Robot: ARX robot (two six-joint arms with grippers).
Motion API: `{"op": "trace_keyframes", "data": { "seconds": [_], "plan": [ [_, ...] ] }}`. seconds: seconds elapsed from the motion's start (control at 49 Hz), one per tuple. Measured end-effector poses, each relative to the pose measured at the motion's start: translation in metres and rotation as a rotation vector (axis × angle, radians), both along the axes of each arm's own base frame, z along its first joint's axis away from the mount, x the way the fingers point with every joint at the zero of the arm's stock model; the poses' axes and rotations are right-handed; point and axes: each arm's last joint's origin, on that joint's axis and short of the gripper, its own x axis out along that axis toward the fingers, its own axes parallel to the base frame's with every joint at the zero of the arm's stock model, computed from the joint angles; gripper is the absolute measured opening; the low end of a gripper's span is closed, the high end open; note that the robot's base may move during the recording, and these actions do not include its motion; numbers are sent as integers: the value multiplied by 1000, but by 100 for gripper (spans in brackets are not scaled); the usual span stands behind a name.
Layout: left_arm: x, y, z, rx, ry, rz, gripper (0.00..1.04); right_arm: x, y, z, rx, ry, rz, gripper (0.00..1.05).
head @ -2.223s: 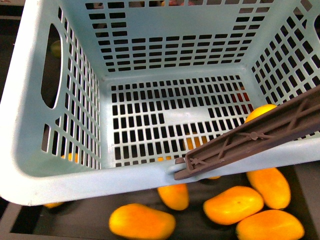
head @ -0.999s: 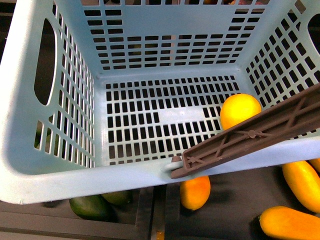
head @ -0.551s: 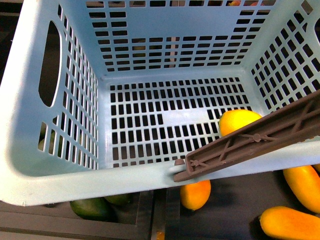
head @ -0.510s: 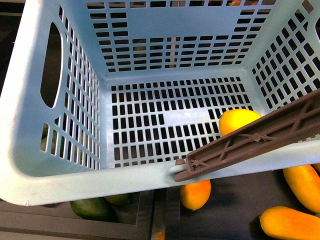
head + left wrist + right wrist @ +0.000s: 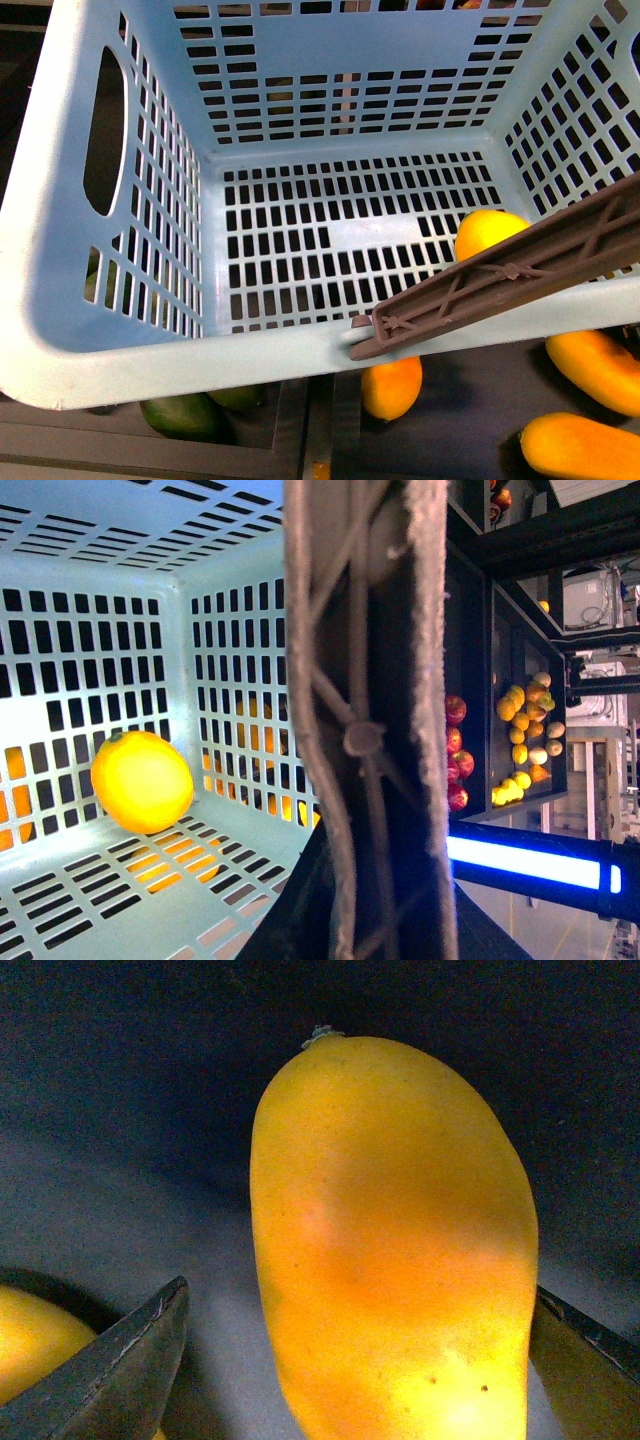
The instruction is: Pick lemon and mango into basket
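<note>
Dark matte surface (image 5: 120, 1210) lies beneath the mango (image 5: 390, 1240).

A grocery-style produce display, perhaps a mock shop: a light teal slotted plastic shopping basket (image 5: 60, 330) with a brown swing handle (image 5: 500, 275) sits above dark display trays (image 5: 470, 400) of loose yellow-orange mangoes (image 5: 575, 445) and dark green fruits (image 5: 180, 415). Beyond it stands black shelving (image 5: 475, 660), stocked with red apples (image 5: 455, 710) and yellow fruits (image 5: 520, 750) (grouped by kind).
</note>
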Motion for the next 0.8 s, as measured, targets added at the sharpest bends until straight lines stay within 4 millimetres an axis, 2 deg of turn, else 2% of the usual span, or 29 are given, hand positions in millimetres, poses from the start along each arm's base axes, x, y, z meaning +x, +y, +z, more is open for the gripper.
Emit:
{"op": "trace_keyframes", "data": {
  "seconds": [0.224, 0.326, 0.469, 0.714, 0.795],
  "plan": [
    [0, 0, 0, 0, 0, 0, 5, 7, -1, -8, 1, 15, -6, 96],
    [0, 0, 0, 0, 0, 0, 5, 7, -2, -12, -6, 39, -23, 79],
    [0, 0, 0, 0, 0, 0, 5, 5, -4, -13, 5, 50, -48, 64],
    [0, 0, 0, 0, 0, 0, 5, -2, -9, -4, 47, 35, -102, 60],
    [0, 0, 0, 0, 0, 0, 5, -8, -13, 13, 95, -14, -132, 60]
  ]
}}
